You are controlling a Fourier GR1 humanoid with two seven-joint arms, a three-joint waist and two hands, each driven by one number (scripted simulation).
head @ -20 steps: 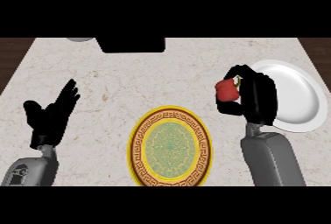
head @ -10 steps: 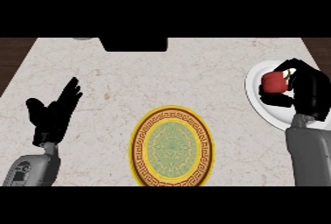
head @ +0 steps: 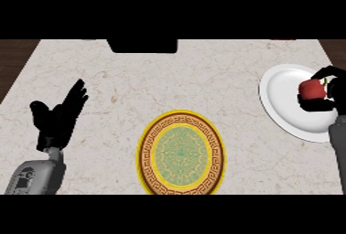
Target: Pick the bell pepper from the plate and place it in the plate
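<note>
Your right hand (head: 323, 93), fingers curled round the red bell pepper (head: 312, 89), swung away from the yellow patterned plate (head: 182, 153) and back over the white plate (head: 294, 103), so placing looked further off, while your left hand (head: 57, 116) rested open

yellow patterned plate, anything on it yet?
Empty. The yellow plate shows only its pattern; the red pepper sits in the right hand over the white plate.
</note>
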